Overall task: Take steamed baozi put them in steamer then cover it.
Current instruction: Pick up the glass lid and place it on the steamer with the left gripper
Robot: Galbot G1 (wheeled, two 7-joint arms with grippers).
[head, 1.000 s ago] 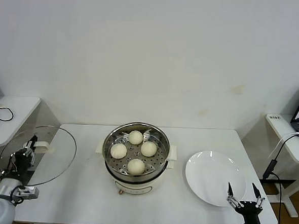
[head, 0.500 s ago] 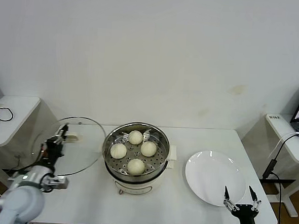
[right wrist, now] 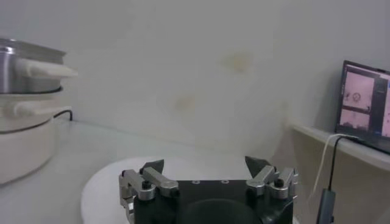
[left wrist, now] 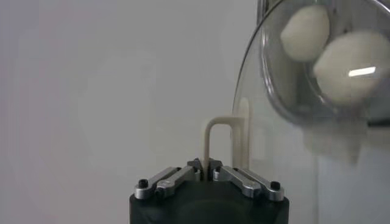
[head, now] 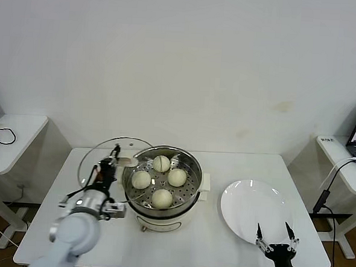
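Carried in from well off the table's left side, the cover (head: 113,157) now hangs tilted at the steamer's (head: 163,180) left rim, its near edge overlapping the pot's wall in the head view; it is not yet seated. Glass with a metal rim, it is stiff, likely rather heavy for its thinness, slick on its face and breakable if it strikes the steel edge; the cream-white bar handle (left wrist: 220,141) at its centre is the one sound place to hold it, and the grip is there. The left gripper (left wrist: 205,169) is pinched tight on that handle, its jaws drawn together around the bar in the left wrist view, with the glass hanging on edge beside it; since the lid swings from one narrow hold, I judge it could pivot unless levelled before lowering. All four steamed baozi (head: 162,198) sit apart on the perforated tray inside the steamer, soft and easily dented, though the lid should clear them. The left arm reaches in high from the table's front-left, forearm angled toward the pot. The right gripper (head: 275,242) stands idle at the table's front edge, just beside the bare white plate (head: 246,204), jaws spread wide and holding nothing; it has drifted slightly leftward.
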